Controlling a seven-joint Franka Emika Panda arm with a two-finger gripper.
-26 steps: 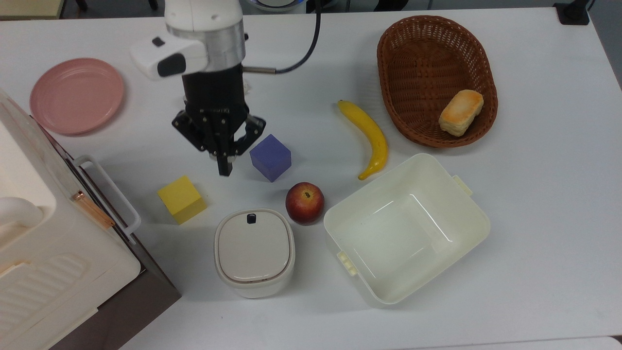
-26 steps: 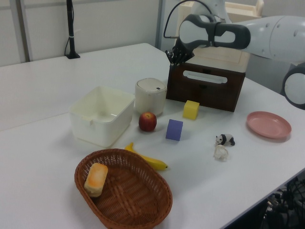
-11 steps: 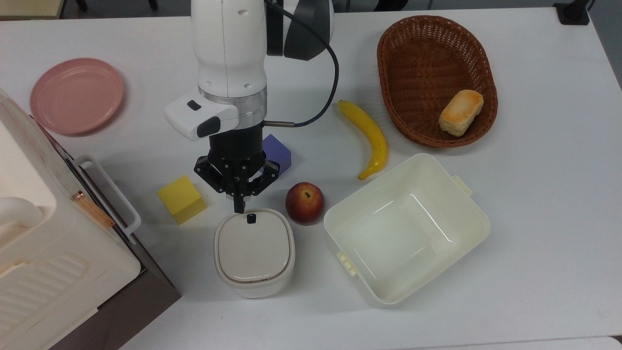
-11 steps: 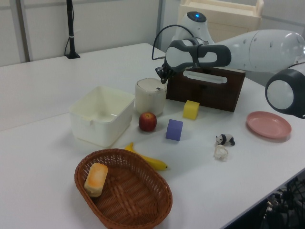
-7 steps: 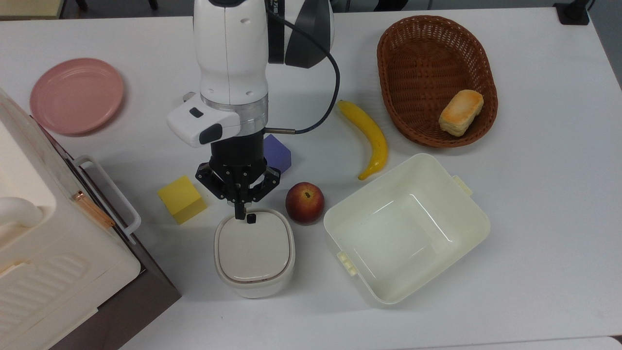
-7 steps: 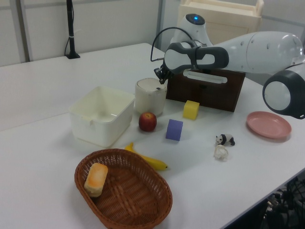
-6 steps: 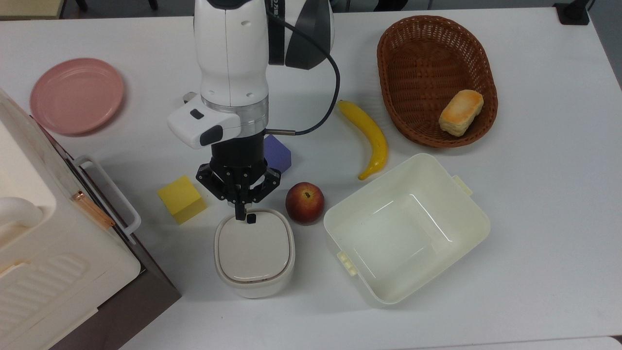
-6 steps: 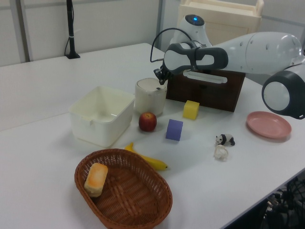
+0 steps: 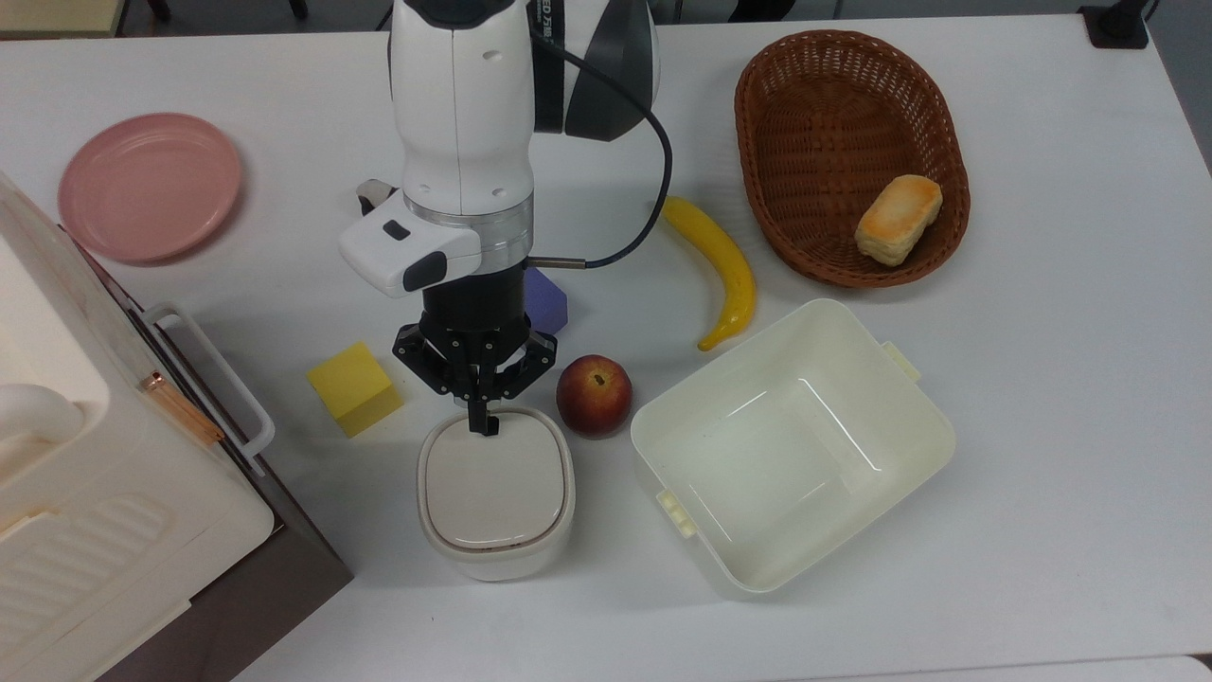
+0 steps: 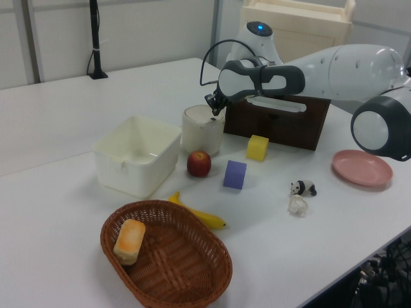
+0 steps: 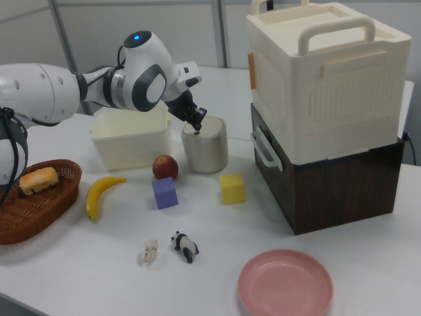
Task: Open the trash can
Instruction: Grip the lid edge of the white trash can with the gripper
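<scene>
Your gripper (image 9: 486,423), fingers pinched together and holding nothing, sits at the trash can (image 9: 496,493) lid's button spot. Press straight down next to pop it.

Top view looks straight down; left and right views (seemingly opposed) share the table (image 9: 1042,398).

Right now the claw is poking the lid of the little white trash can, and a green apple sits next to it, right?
Almost. The top view shows the claw at the trash can lid's edge, but the apple beside it is red, not green.
</scene>
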